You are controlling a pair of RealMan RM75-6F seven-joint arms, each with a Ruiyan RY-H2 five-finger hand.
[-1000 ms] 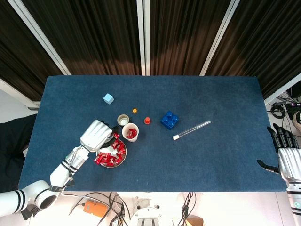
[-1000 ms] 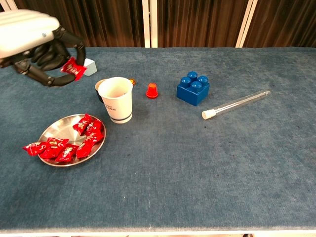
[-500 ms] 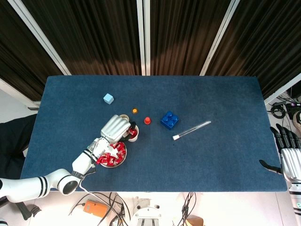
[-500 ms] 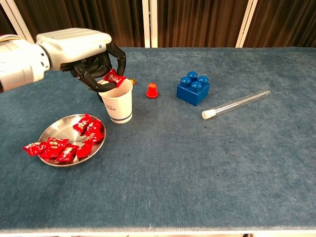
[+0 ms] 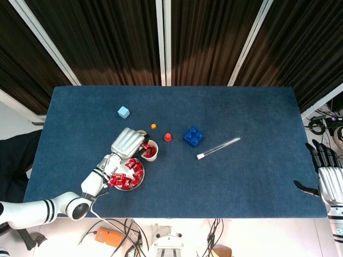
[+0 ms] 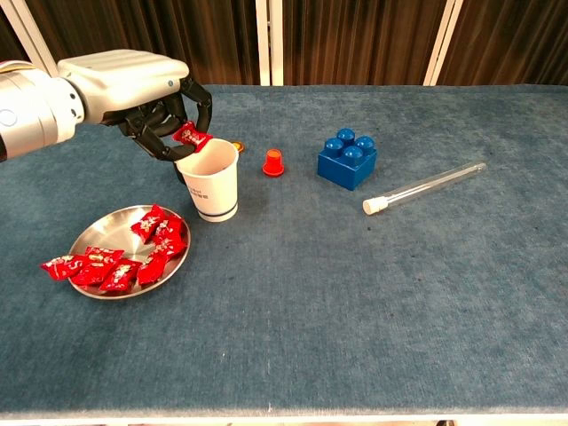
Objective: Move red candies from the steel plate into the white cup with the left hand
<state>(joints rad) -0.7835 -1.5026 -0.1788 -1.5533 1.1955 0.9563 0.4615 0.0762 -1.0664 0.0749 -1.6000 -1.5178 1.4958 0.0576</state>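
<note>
Red candy [image 6: 192,137]: one wrapped piece was pinched in the fingertips of the left hand [image 6: 146,102], held just over the far-left rim of the white cup [image 6: 209,180].
Left hand: it gripped the candy from the left, fingers curled around it, palm over the cup's far-left edge.
Steel plate [image 6: 90,233]: it sat just left of the cup on the blue table [image 6: 355,293], with a heap of red candies [image 6: 120,263] left on it; one lay over the plate's left rim.
White cup: upright; the head view showed red candy already inside [image 5: 149,152].
Right hand [image 5: 328,176]: it rested at the table's far right edge, fingers apart, holding nothing.
Risk: the piece hung at the rim rather than over the centre, so a release there could have bounced it onto the cloth; fingers brushing the light cup could have tipped it.
</note>
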